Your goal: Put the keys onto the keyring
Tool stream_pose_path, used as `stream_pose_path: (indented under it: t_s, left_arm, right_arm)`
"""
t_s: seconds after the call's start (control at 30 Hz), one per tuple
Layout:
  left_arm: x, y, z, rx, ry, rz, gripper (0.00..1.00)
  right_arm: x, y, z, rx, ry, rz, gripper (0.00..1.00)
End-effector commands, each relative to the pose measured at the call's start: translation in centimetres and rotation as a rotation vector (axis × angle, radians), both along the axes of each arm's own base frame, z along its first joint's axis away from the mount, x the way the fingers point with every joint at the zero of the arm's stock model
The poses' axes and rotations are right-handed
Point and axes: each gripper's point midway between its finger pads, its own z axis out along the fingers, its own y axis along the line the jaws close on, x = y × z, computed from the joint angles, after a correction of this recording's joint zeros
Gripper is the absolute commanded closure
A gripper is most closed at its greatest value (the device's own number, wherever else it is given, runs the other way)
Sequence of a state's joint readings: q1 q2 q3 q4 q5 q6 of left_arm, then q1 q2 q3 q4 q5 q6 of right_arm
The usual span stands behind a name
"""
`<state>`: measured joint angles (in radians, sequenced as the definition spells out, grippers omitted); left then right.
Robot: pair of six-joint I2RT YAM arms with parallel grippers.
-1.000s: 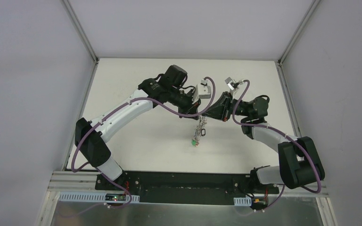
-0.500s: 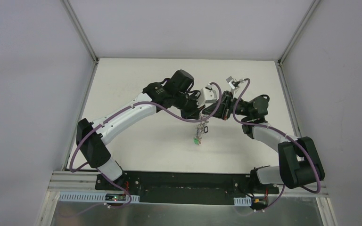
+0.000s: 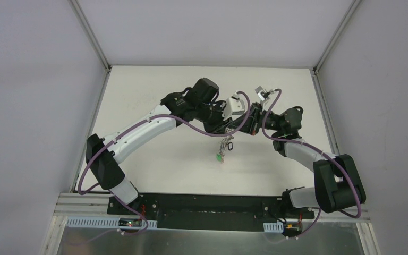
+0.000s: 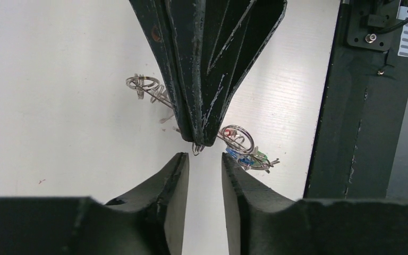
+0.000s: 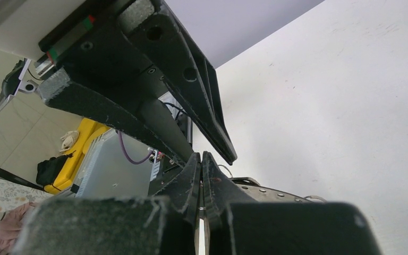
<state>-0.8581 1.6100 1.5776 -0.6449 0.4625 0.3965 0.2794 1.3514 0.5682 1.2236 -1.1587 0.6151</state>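
From above, the keys [image 3: 223,150] hang over the middle of the table [image 3: 164,166]. In your left wrist view, the left gripper [image 4: 205,159] is open a little and empty. The right gripper [image 4: 196,142] pinches the keyring [image 4: 159,96]. Your right wrist view shows its fingers [image 5: 188,180] squeezed together.

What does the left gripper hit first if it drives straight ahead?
Likely the right gripper, shut on the keyring wire, dead ahead of the left gripper and its open jaws. Depth between them is unclear.
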Motion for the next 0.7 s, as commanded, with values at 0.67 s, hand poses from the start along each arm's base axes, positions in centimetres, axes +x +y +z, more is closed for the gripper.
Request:
stream_pose_path:
  t_s: [0.67]
  left_arm:
    - [-0.5,-1.6,2.4,-0.132,0.133,-0.043,0.68]
  right_arm:
    - [-1.0,-0.3,2.5,0.020,-0.153,0.041,1.00]
